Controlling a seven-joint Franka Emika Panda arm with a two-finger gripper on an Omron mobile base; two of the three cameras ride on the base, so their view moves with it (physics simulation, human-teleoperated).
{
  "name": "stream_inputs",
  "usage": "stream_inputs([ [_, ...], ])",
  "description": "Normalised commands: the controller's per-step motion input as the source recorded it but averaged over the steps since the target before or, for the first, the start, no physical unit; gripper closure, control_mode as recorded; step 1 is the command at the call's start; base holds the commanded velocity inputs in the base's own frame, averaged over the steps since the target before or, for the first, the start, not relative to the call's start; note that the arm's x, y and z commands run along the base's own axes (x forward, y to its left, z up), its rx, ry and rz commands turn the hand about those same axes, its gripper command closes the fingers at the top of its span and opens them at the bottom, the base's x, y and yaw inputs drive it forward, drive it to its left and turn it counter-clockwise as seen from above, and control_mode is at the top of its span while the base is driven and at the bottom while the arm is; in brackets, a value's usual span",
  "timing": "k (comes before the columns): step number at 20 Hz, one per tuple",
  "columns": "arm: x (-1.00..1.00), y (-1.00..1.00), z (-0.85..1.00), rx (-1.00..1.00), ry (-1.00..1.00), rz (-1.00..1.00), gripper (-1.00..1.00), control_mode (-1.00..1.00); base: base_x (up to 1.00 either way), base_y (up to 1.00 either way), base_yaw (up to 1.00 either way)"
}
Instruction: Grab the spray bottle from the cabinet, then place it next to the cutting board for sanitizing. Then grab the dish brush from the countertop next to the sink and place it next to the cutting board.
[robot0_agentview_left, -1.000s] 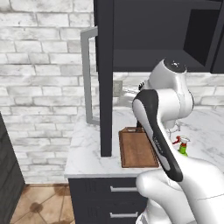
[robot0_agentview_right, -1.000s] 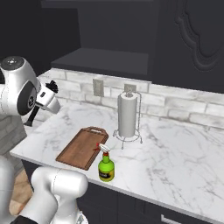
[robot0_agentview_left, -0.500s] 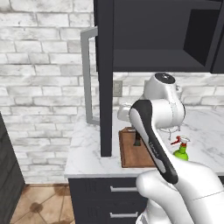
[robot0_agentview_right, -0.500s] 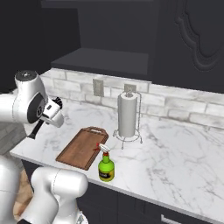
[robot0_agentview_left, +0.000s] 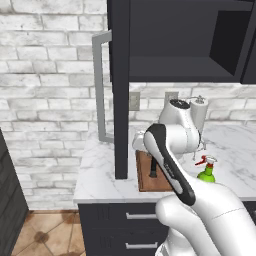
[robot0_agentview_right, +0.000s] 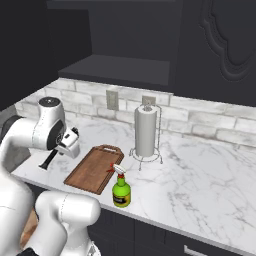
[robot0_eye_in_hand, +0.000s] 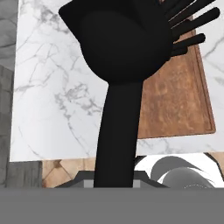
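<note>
Our tool (robot0_agentview_right: 56, 152) is pinched tight on the dish brush (robot0_eye_in_hand: 124, 65), whose black handle runs up the hand view to the bristle head. Over the last second we have lowered it from well above the desk (robot0_agentview_right: 200, 175) to just over the cutting board's (robot0_agentview_right: 95, 169) left edge, so release looks close. The arm folds down, elbow high. The spray bottle (robot0_agentview_right: 120, 187) already stands beside the board's right side.
</note>
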Motion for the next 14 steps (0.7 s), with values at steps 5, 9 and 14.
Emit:
stream_inputs([
  [5, 0.49, 0.19, -0.5, 0.0, 0.17, 0.0, 1.0, -1.0, 0.0, 0.0, 0.0],
  [9, 0.53, 0.19, -0.44, 0.0, 0.17, 0.0, 1.0, -1.0, 0.0, 0.0, 0.0],
  [14, 0.53, 0.17, -0.4, 0.0, 0.16, 0.0, 1.0, -1.0, 0.0, 0.0, 0.0],
])
